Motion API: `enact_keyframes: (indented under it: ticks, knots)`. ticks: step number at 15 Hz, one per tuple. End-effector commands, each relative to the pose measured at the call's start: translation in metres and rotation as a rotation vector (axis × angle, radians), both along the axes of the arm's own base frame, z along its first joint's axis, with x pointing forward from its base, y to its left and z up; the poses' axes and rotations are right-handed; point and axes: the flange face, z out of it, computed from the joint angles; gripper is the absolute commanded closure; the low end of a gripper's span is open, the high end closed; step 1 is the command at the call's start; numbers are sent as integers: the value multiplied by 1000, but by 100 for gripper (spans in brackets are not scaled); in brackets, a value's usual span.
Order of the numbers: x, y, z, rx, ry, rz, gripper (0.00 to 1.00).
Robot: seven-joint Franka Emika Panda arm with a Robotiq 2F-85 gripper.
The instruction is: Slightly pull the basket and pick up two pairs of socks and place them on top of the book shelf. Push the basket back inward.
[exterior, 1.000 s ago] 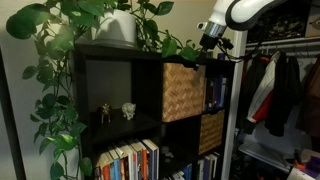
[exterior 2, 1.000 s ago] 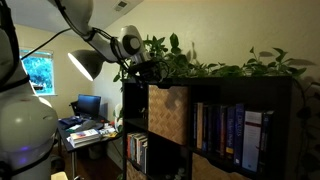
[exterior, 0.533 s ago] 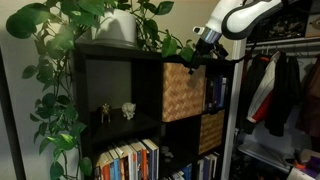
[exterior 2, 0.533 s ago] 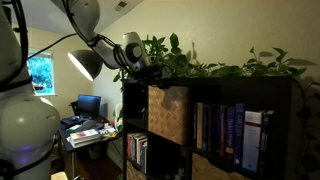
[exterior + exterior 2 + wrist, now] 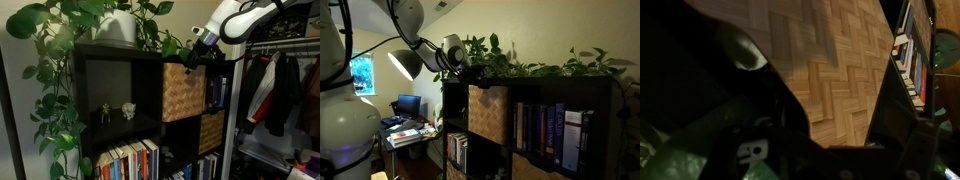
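The light tan woven basket [image 5: 183, 90] sits in an upper compartment of the black-brown book shelf [image 5: 110, 85]. Both show in both exterior views, basket [image 5: 488, 112] and shelf [image 5: 590, 95]. My gripper [image 5: 198, 52] is at the top front edge of the basket, level with the shelf's top board; it also shows from the side [image 5: 470, 72]. In the wrist view the basket's checkered face [image 5: 830, 60] fills the gap between my dark fingers [image 5: 835, 120], which are spread apart and hold nothing. No socks are in view.
Leafy plants and a white pot [image 5: 118, 27] crowd the shelf top. A darker orange-brown basket [image 5: 210, 130] sits below. Books [image 5: 545, 130] stand beside the basket. A clothes rack with hanging clothes [image 5: 280, 90] is close to the shelf. A desk with a lamp [image 5: 405, 65] stands behind.
My gripper has shifted slightly at the basket's top front edge. The basket has not visibly moved.
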Motion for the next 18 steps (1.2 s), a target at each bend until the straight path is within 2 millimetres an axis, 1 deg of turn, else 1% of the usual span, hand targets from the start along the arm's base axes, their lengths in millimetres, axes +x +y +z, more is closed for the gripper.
enact_keyframes:
  ticks: [1,4,6,9,10,14,18]
  knots:
    - [1,-9,-3,-31,-48,44,0]
    - [7,-14,-12,-58,-60,57,0]
    - [10,-14,-21,-49,-61,81,0]
    - [8,-13,-28,-62,-59,99,0]
    - [8,-13,-28,-64,-56,102,0]
    - [1,-14,-20,-61,-36,132,0]
    - [-9,-17,-20,-25,59,168,0]
